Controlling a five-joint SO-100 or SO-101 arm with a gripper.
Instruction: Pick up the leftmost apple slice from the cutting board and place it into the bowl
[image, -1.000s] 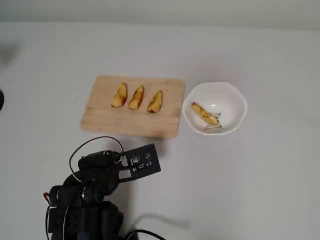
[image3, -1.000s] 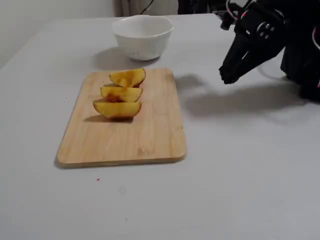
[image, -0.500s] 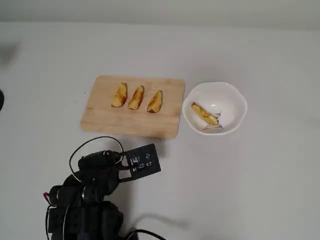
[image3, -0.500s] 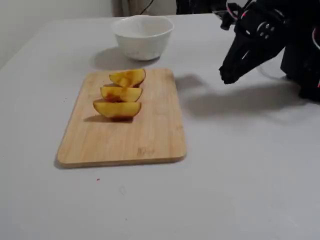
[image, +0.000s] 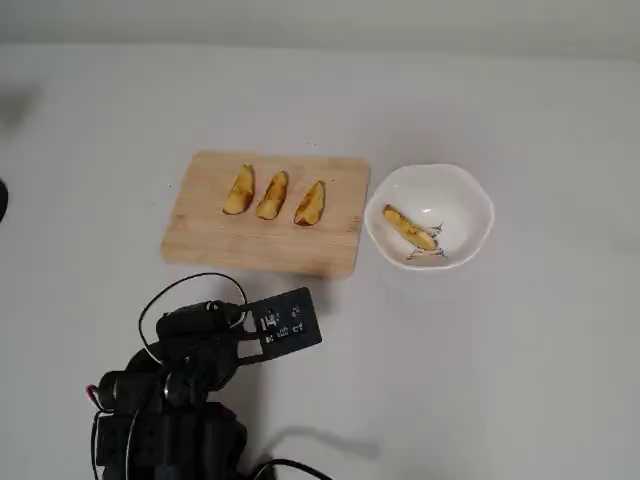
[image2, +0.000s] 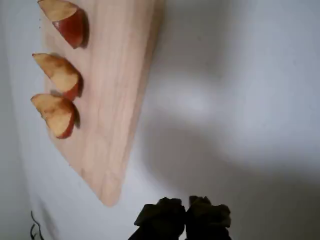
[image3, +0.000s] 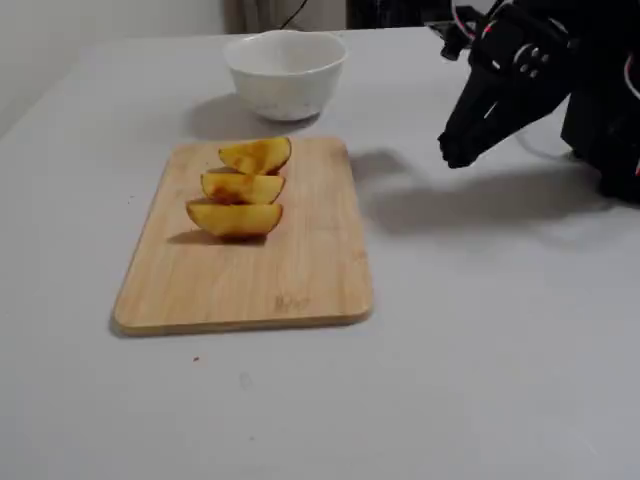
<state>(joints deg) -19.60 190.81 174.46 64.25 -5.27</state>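
Leftmost apple slice (image: 238, 190) on cutting board (image: 262, 248), overhead view; 3 left, 1 in bowl (image: 478, 204). Light, firm, likely slick; pinch mid-body across flats. Gripper (image2: 186, 214) pressed together, empty, over counter (image: 480, 360).

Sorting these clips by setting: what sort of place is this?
Probably a tabletop robot test setup, not a working kitchen: a bare white table, one cutting board with apple slices, a white bowl, and cables behind.
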